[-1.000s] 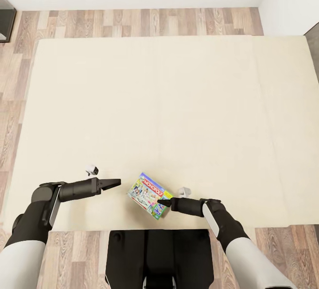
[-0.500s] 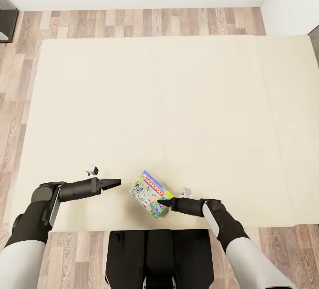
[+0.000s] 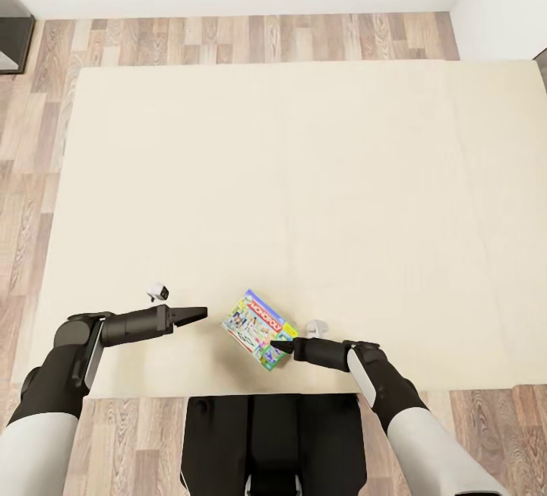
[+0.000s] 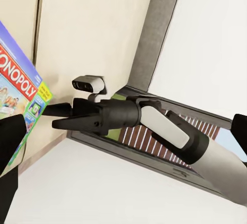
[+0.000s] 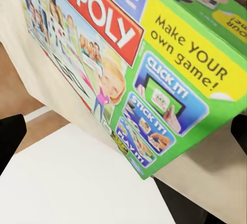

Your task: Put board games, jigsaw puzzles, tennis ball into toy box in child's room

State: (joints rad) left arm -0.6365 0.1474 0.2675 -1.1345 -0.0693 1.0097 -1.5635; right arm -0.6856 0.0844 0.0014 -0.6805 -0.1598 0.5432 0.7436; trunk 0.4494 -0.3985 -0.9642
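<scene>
Bed (image 3: pixel 304 177) with plain cream mattress, fills most of the head view, wood-plank floor (image 3: pixel 228 36) around it. One board game (image 3: pixel 258 329), white-green Monopoly box, lies near the mattress's near edge, turned diagonal.

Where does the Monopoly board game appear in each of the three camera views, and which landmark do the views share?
Head view: the board game lies on the bed near its front edge, between the two arms, at the right pincer.
Left wrist view: its corner is at the picture's left edge.
Right wrist view: it is very close and spans most of the frame.
Shared landmark: the cream bed surface.
</scene>
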